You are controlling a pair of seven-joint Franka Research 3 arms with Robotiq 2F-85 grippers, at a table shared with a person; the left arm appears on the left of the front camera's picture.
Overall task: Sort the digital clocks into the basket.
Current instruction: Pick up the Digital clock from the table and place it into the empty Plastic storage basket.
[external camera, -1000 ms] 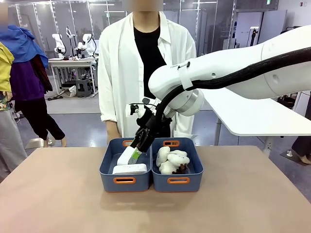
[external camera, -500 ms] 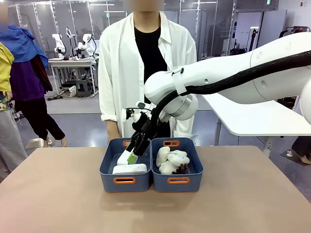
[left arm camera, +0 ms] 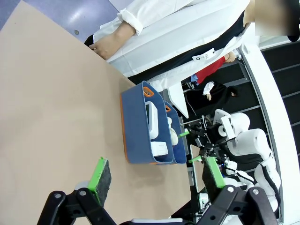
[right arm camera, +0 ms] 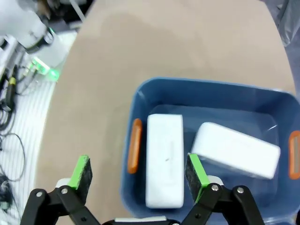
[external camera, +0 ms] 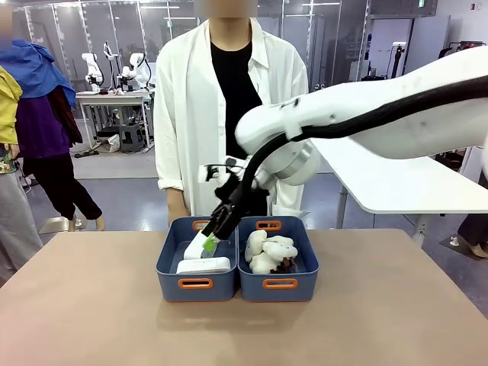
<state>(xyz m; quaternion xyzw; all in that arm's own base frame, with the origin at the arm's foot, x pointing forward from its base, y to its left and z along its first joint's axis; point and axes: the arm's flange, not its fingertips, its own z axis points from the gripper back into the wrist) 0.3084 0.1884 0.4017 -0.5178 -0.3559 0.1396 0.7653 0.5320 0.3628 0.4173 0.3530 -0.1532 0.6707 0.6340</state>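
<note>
The basket [external camera: 169, 276] is the left of two blue bins in the front view. One white digital clock [external camera: 203, 265] lies flat at its near end. The second clock [external camera: 194, 249] leans behind it. My right gripper [external camera: 208, 245] reaches across and hangs just over this basket. In the right wrist view my right gripper [right arm camera: 138, 172] is open above the basket [right arm camera: 206, 85], with both clocks [right arm camera: 164, 159] [right arm camera: 234, 150] lying free below its green pads. My left gripper [left arm camera: 157, 173] is open with nothing in it, far from the basket [left arm camera: 135, 126] over bare table.
The second blue bin [external camera: 305, 280] stands against the basket's right side and holds cream plush toys [external camera: 268, 252]. A person in a white coat [external camera: 191, 107] stands right behind both bins. Bare tan table [external camera: 91, 305] lies left, right and in front.
My right arm swung slightly left and lower, then came back up a little, staying over the left bin. Both clocks stay in the basket.
</note>
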